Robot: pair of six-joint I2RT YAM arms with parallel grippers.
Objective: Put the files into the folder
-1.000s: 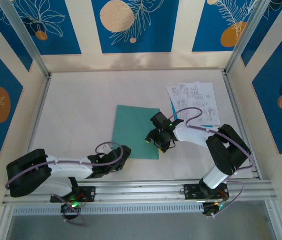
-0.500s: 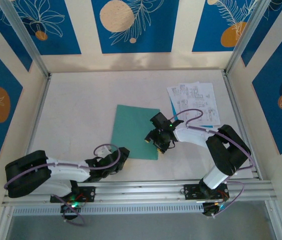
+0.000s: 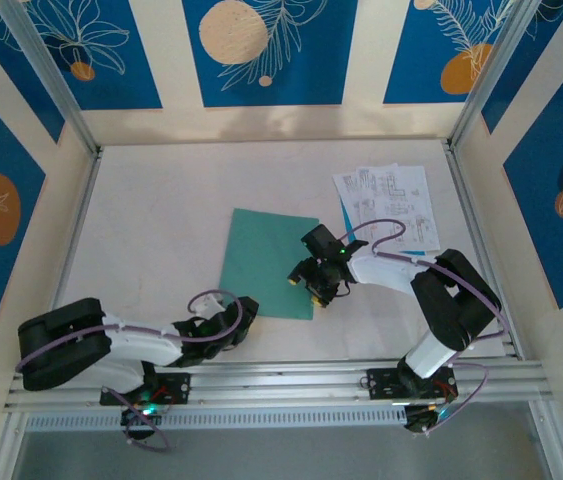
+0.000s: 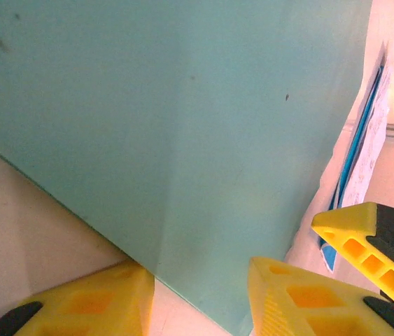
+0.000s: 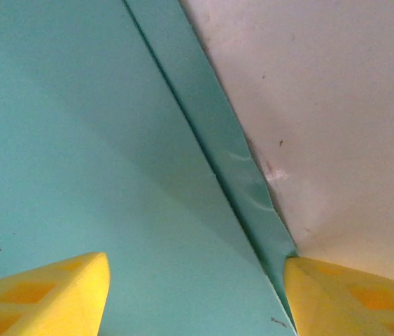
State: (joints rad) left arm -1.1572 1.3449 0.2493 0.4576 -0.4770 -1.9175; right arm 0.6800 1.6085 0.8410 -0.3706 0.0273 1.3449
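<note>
The teal folder (image 3: 266, 260) lies flat and closed mid-table. My right gripper (image 3: 313, 283) hovers open over its near right edge. In the right wrist view the folder (image 5: 99, 154) shows its top cover set slightly back from the lower one, and the gripper (image 5: 197, 301) straddles that edge. My left gripper (image 3: 242, 318) sits low at the folder's near left edge, open (image 4: 197, 308), the folder (image 4: 169, 119) just ahead of its fingers. The files (image 3: 386, 200), white printed sheets over a blue one, lie at the far right, seen edge-on as files (image 4: 368, 140).
Aluminium rails (image 3: 261, 378) run along the near edge and both sides of the table (image 3: 161, 220). A yellow finger of the right gripper (image 4: 357, 238) shows in the left wrist view, close to my left gripper. Patterned blue walls enclose the cell.
The left arm has barely moved and its gripper has closed partway. The folder's near edge has shifted a little left. The right gripper has barely moved.
</note>
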